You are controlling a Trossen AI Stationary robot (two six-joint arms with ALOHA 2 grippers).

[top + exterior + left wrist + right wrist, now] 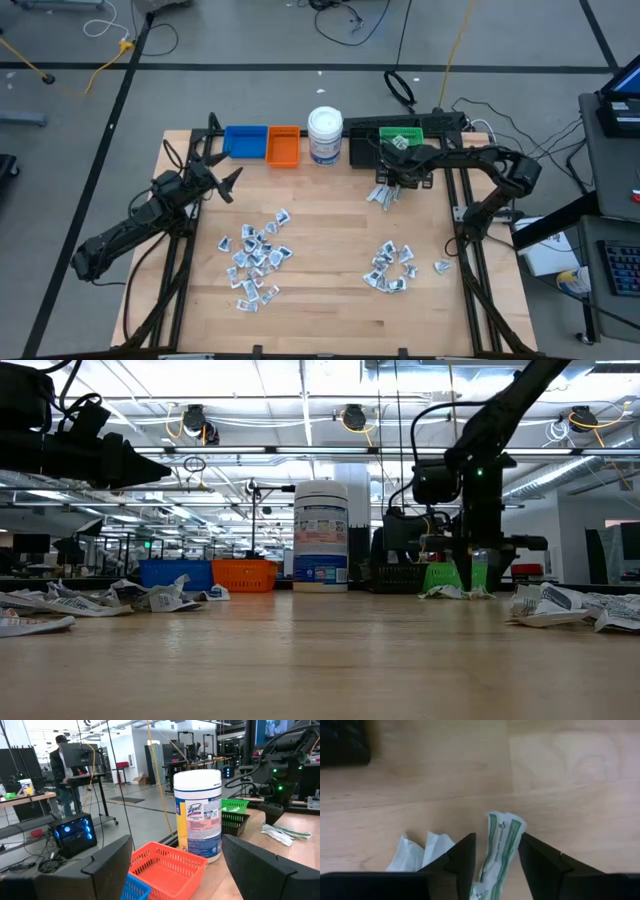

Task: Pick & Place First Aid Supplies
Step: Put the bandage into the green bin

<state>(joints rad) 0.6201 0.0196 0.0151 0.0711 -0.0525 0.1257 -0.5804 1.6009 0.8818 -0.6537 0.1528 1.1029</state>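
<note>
My left gripper (228, 183) hangs with fingers spread wide, two packet heaps (255, 258) lying nearer than it. My right gripper (496, 851) straddles a green-striped packet (500, 840), fingers partly apart, more packets (422, 851) beside

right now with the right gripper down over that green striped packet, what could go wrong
1. The right gripper straddles the green-striped packet, but white packets lie right beside one finger; closing could snag them too.
2. The black bin and green bin sit close behind; a low lift might clip a rim.
</note>
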